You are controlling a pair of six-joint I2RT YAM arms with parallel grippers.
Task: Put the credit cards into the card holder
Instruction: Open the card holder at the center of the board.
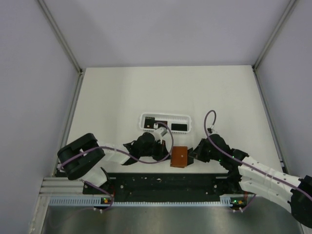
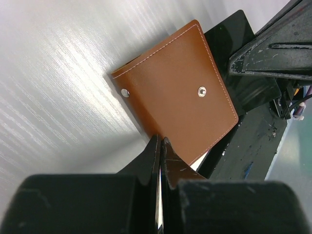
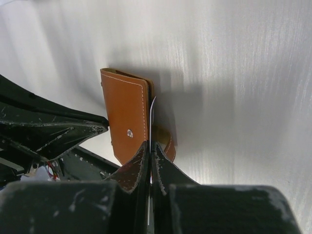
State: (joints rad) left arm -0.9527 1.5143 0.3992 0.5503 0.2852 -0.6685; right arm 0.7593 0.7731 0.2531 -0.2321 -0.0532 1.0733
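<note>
card holder [image 2: 175, 102]: we see smooth folded brown leather, white stitching, metal snaps.
left gripper [image 2: 159, 140]: pressed together.
right gripper [image 3: 149, 144]: pressed together.

I see bright, even light from above. The white table [image 1: 122, 92] shines with streaky glare in my wrist views. A soft grey shadow lies beside the brown card holder [image 3: 124, 117]. Up close, the left gripper [image 2: 160, 148] looks dark and fuzzy.
</note>
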